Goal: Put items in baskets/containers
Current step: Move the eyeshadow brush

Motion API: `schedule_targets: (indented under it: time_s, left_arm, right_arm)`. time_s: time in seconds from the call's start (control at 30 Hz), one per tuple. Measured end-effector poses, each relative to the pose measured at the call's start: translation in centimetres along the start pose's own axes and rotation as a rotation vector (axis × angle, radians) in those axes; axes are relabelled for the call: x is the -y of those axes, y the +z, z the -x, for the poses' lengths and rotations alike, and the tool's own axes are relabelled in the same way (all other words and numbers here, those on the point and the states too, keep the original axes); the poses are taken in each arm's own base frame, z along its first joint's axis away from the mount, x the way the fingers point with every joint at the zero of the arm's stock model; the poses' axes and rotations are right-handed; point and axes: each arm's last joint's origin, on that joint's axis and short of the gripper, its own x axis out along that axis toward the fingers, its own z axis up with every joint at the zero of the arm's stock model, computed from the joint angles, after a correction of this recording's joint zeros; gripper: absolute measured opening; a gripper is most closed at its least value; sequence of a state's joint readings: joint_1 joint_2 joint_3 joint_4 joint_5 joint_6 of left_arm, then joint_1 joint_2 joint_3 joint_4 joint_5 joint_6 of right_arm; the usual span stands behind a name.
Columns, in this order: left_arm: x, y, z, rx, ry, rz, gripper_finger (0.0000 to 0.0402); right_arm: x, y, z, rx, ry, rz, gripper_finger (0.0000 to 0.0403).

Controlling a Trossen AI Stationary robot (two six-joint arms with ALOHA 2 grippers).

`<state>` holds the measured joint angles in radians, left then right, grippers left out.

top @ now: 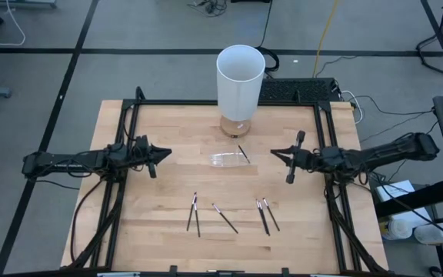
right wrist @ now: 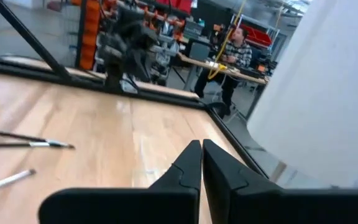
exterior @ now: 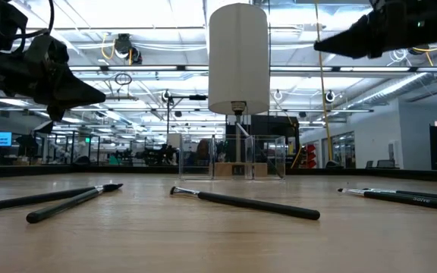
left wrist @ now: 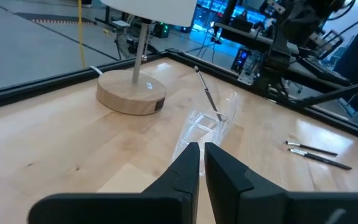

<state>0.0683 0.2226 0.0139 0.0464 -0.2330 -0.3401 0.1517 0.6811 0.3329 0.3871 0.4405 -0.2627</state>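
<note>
A small clear plastic container [top: 228, 159] stands on the wooden table just in front of the white cylinder's wooden base; it also shows in the left wrist view [left wrist: 205, 126]. One thin dark stick [top: 243, 153] leans in it, its upper end over the rim [left wrist: 207, 94]. Several more sticks lie flat nearer the front edge: two at the left [top: 194, 213], one in the middle [top: 224, 218], two at the right [top: 265, 215]. My left gripper [top: 168, 153] hovers left of the container, shut and empty. My right gripper [top: 274, 154] hovers right of it, shut and empty.
A tall white cylinder [top: 241, 77] on a round wooden base [left wrist: 131, 93] stands at the table's far middle. A black frame rail [top: 206, 103] runs round the table. A person [right wrist: 232, 46] sits in the room beyond the table.
</note>
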Motion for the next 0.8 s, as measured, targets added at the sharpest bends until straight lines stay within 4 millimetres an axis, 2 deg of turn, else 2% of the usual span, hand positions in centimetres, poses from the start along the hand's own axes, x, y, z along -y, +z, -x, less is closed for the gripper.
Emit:
schedule_targets:
  time_s: [0.1,0.27,0.47,0.67,0.8]
  left_arm:
    - [0.0,0.1,0.0,0.016,0.015,0.039,0.0031]
    - [-0.2,0.2,0.0,0.050,0.072,0.144,0.0031]
    - [0.5,-1.3,-0.7,-0.110,0.029,0.252,0.0031]
    - [2.7,-2.8,-1.5,-0.228,-0.056,0.328,0.0031]
    - [5.4,-2.7,-2.2,-0.289,-0.060,0.325,0.0031]
  right_arm:
    - [0.1,-0.8,0.0,0.033,0.055,0.009,0.0001]
    - [0.6,-0.9,-0.1,0.171,0.206,0.021,0.0000]
    - [1.5,-1.5,-0.4,0.131,0.167,0.044,0.0000]
    - [1.8,-1.6,-0.5,0.130,0.150,0.044,0.0000]
    - [1.8,-1.6,-0.5,0.123,0.153,0.044,0.0000]
